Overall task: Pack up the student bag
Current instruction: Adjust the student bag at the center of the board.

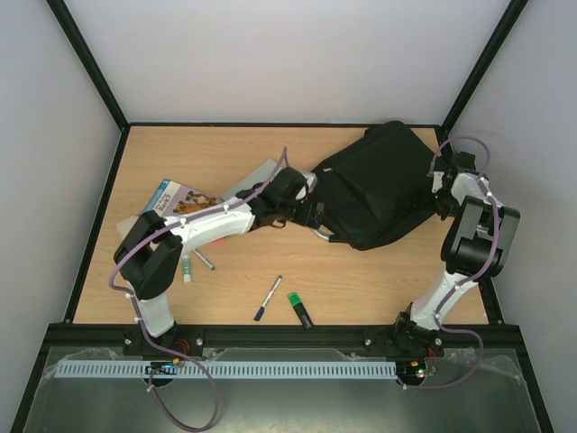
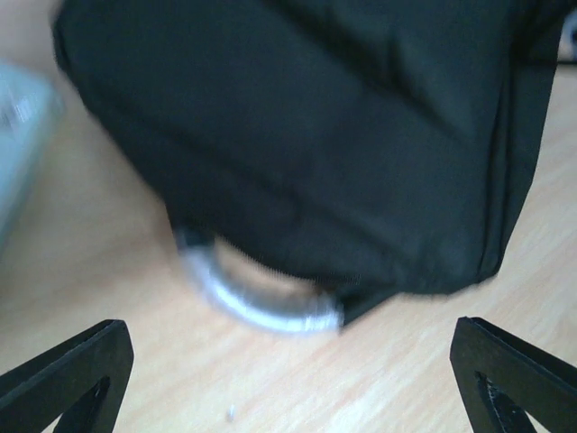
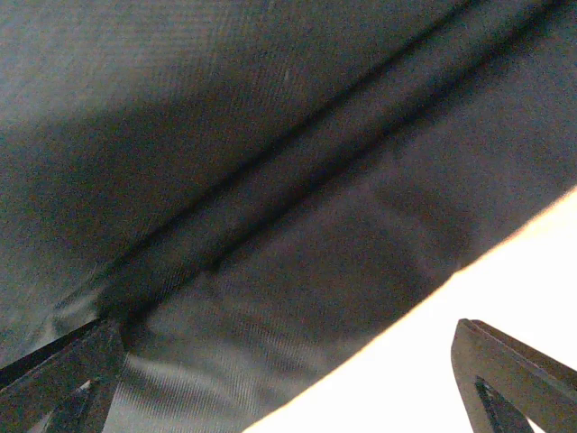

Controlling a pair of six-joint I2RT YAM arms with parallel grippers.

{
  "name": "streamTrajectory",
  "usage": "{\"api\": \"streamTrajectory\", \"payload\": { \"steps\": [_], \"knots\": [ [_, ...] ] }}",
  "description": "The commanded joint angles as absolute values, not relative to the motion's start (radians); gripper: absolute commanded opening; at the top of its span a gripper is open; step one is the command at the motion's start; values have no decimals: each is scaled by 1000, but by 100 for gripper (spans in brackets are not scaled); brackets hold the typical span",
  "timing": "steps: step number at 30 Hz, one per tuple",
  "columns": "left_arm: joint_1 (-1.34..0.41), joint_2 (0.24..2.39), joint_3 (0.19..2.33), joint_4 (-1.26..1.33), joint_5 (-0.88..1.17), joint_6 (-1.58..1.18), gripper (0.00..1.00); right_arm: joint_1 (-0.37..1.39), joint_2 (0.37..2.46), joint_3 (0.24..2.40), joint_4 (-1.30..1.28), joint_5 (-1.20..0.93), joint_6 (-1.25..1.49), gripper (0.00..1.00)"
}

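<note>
The student bag (image 1: 374, 185) is a big black backpack lying flat at the back right of the table. Its silvery loop handle (image 1: 321, 236) sticks out at its near left end. My left gripper (image 1: 309, 209) is open right at that end. In the left wrist view the handle (image 2: 252, 302) lies just ahead of the wide-apart fingers (image 2: 72, 374), touching neither, with the bag (image 2: 343, 135) behind it. My right gripper (image 1: 436, 194) is open against the bag's right side. Black fabric (image 3: 270, 180) fills the right wrist view, and nothing is between the fingers (image 3: 514, 370).
A picture book (image 1: 176, 198) and a grey flat item (image 1: 255, 180) lie left of the bag, partly under my left arm. A dark marker (image 1: 268, 299), a green highlighter (image 1: 300, 308), a pen (image 1: 203, 261) and a green-capped stick (image 1: 187, 268) lie on the near table.
</note>
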State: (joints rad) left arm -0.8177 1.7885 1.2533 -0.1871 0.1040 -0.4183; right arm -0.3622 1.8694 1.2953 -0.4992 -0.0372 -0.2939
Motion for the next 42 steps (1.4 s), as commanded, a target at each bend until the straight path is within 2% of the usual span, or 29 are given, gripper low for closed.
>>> {"api": "streamTrajectory", "payload": {
  "steps": [1, 11, 19, 26, 32, 42],
  "knots": [
    [-782, 1866, 1411, -224, 3, -406, 100, -367, 1742, 1230, -549, -55, -252, 100],
    [-643, 2184, 1787, -220, 126, -402, 99, -489, 1597, 1181, -692, -200, -215, 100],
    [-626, 2393, 1993, -224, 238, -347, 100, -547, 1663, 1145, -689, -344, -219, 99],
    [-616, 2518, 2104, -216, 351, -379, 99, -547, 1802, 1227, -654, -466, -160, 99],
    [-639, 2519, 2080, -227, 415, -401, 96, -535, 1927, 1324, -657, -538, -130, 100],
    [-704, 2377, 1838, -196, 469, -412, 94, -404, 2017, 1375, -607, -503, -77, 99]
  ]
}}
